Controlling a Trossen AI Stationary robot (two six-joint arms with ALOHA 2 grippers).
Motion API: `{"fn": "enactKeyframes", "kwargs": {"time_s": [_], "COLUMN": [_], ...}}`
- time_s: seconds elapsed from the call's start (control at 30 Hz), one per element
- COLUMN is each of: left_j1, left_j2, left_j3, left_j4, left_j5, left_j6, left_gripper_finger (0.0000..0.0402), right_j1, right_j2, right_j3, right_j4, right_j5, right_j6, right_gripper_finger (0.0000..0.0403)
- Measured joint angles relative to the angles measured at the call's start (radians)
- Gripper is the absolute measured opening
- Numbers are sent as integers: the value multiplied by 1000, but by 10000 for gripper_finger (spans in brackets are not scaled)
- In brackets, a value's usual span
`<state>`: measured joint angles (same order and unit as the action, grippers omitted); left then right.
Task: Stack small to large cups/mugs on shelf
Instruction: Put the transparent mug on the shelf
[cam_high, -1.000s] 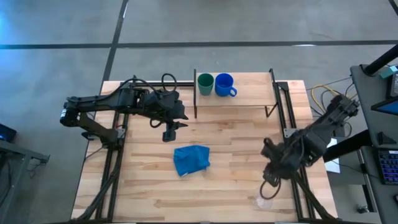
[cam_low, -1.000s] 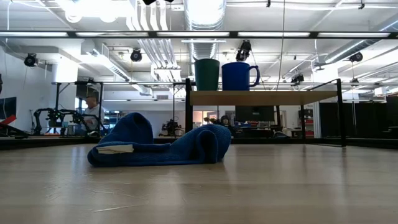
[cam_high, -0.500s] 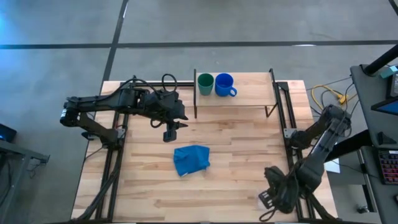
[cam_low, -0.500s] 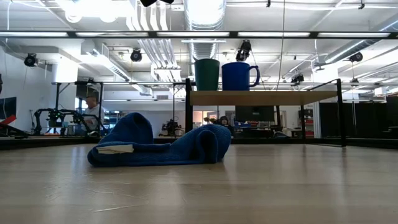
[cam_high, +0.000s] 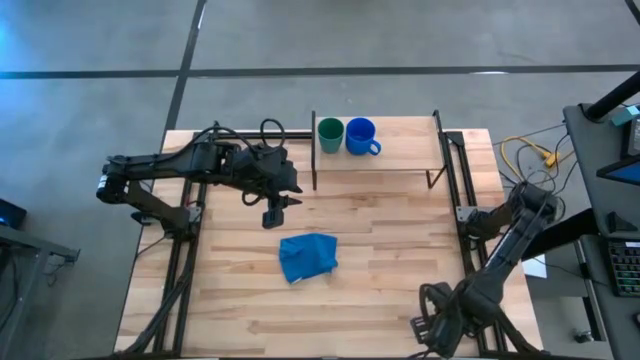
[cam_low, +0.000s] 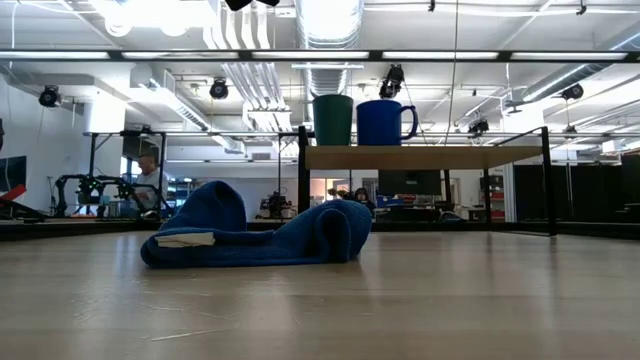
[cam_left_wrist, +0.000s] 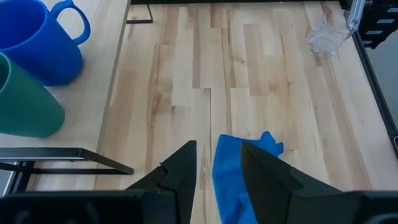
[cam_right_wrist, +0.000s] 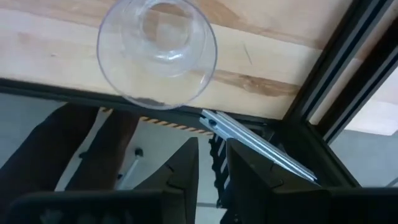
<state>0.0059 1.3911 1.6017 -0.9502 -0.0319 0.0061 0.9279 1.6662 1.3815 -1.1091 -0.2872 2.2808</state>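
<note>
The dark green cup and the blue mug stand side by side on the left end of the shelf at the table's far edge; the low view shows the cup and the mug on the board. The clear glass stands upright at the table's near right corner, also in the left wrist view. My right gripper hovers above that corner, open a little, beside the glass. My left gripper is open over the table's middle left.
A crumpled blue cloth lies mid-table, just ahead of the left fingers. Black frame rails run along the table's right and left sides. The shelf's black uprights stand at its ends. Bare wood lies between the cloth and the glass.
My right arm has swung from the table's right middle toward the near edge and now hangs over the near right corner, above the glass. The left arm, cups, shelf and cloth have kept still.
</note>
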Motion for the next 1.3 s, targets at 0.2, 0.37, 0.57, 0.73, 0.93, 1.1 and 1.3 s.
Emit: {"fn": "enactKeyframes", "kwargs": {"time_s": [0.2,0.37,0.57,0.73,0.93,1.1,1.3], "left_j1": [0,0,0,0,0,0,0], "left_j2": [0,0,0,0,0,0,0], "left_j3": [-5,-5,-5,-6,-7,-7,-7], "left_j4": [-1,-2,-1,-1,-1,-1,-1], "left_j5": [3,3,3,3,3,3,3], "left_j6": [8,9,10,10,10,9,9], "left_gripper_finger": [111,111,111,111,111,111,111], "right_j1": [-6,-13,-25,-26,-26,-27,-29], "right_j2": [37,53,61,82,85,85,85], "right_j3": [-1,-4,-9,-18,-31,-50,-65], "right_j4": [1,0,-17,-15,-16,-13,-4], "right_j5": [-1,9,30,27,21,20,20], "right_j6": [8,17,16,16,16,15,12], "right_gripper_finger": [77,77,77,77,77,77,77]}}
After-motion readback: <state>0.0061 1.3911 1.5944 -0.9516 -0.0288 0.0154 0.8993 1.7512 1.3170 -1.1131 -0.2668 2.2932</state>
